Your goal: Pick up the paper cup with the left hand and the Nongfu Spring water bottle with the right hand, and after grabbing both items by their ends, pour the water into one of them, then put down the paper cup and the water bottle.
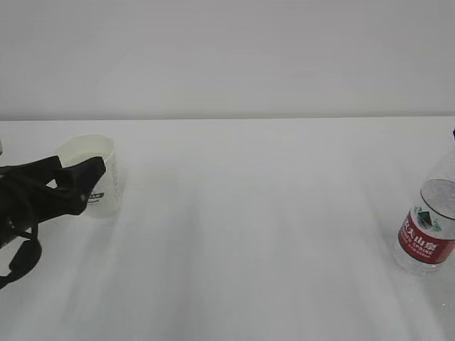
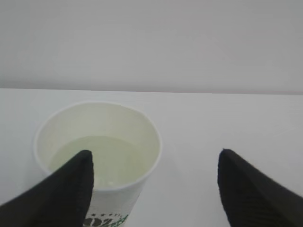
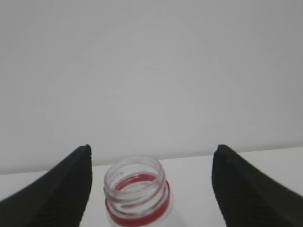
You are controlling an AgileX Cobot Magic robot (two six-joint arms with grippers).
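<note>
Your left hand [image 2: 154,189] stands wide open with nothing gripped. In the left wrist view, its left finger [image 2: 66,189] overlaps the near wall of the paper cup [image 2: 97,142], while the other finger is well off to the cup's right over bare counter [image 2: 213,118]. You cannot tell from that view whether the left finger touches the cup. From the exterior view, the left hand [image 1: 82,181] sits low at the left edge, its tips at the cup's [image 1: 89,174] side. The cup stands upright on the counter, just ahead of the hand, with its dark green print facing the hand. Inside it you see the water [image 2: 102,158], a faintly yellowish pool against the white paper.

Your right hand [image 3: 151,189] is also spread wide and holds nothing. The open, uncapped neck of the Nongfu Spring water bottle [image 3: 137,196] rises between its fingers, closer to the left one, apart from both, with the red ring showing. In the exterior view the bottle [image 1: 429,227] stands upright at the far right edge, red label toward the camera; the hand itself barely shows there.

The counter [image 1: 249,234] is plain white and matte, with soft grey shadow streaks. Behind it rises a bare, pale grey wall [image 1: 227,57], meeting the counter in a straight horizontal line.
</note>
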